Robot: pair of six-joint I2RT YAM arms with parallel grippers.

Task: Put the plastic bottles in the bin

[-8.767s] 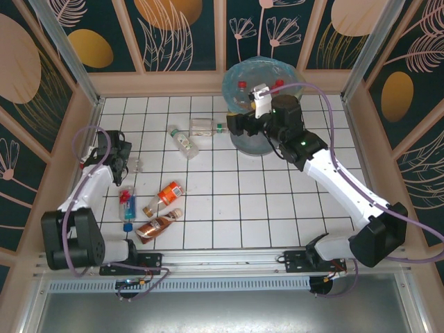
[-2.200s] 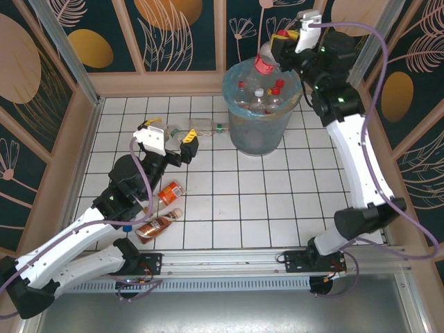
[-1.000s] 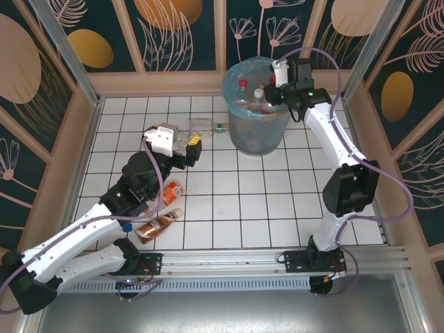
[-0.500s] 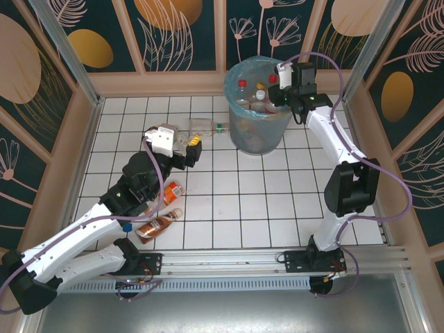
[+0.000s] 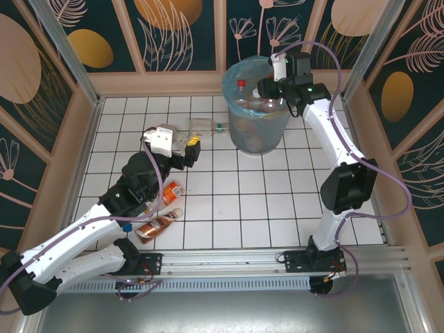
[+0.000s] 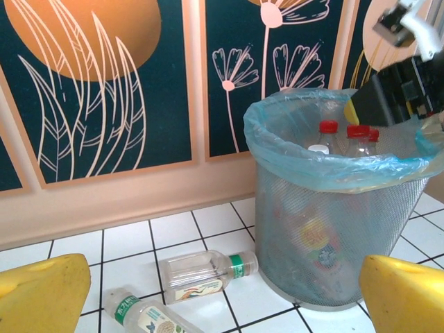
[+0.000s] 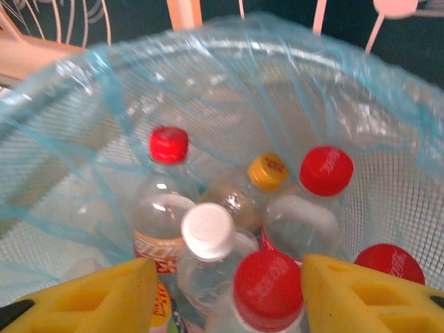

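Inside the grey-blue mesh bin [image 5: 255, 137], lined with a light-blue bag [image 6: 326, 170], plastic bottles [image 7: 168, 201] stand upright, their caps red, white and orange. Above them the right gripper [image 7: 229, 269] has its jaws parted either side of a red-capped bottle [image 7: 267, 288]. Left of the bin, a green-capped bottle [image 5: 207, 127] and an orange-labelled bottle [image 5: 168, 193] lie on the white tiled table [image 5: 277, 201], near the wide-open left gripper [image 6: 225, 298]. Dark floral panels [image 5: 180, 35] enclose everything.

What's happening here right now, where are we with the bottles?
The right tool hangs over the bin, jaws apart, with a red-capped bottle just below them, standing among several others already inside. The left tool is open, facing two green-capped bottles lying on the tiles beside the bin. An orange-labelled bottle and a brown bottle also lie on the table, not yet binned.
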